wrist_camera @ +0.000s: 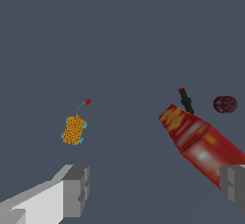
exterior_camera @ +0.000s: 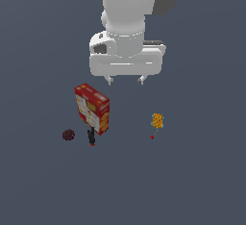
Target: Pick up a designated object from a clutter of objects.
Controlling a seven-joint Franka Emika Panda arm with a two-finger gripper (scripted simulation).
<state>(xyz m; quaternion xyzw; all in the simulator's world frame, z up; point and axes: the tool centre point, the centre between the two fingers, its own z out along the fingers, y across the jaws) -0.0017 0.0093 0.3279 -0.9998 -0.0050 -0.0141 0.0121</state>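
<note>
The pincer [exterior_camera: 125,80] hangs high above the tabletop [exterior_camera: 202,181], its jaws spread wide and holding nothing. The block [exterior_camera: 157,120], orange-yellow, pitted and edged in light blue, stands alone toward the exterior view's right, well apart from the rest of the clutter, with a thin line running from it to a small red dot [exterior_camera: 152,137] just beside it. Judged from its sponge-like look it should be light and soft, likely to give under pressure, not fragile and with a rough surface that should not slip; the best hold seems to be across its two narrower sides, closing gently so that it is not crushed out of shape. The count is one of each: one block, one tall red-and-yellow box [exterior_camera: 92,109], one dark maroon ball [exterior_camera: 68,134] and one tiny black red-tipped item [exterior_camera: 91,137] standing just at the box's foot. The box, ball and black item cluster toward the exterior view's left, so the approach to the block looks unobstructed.
</note>
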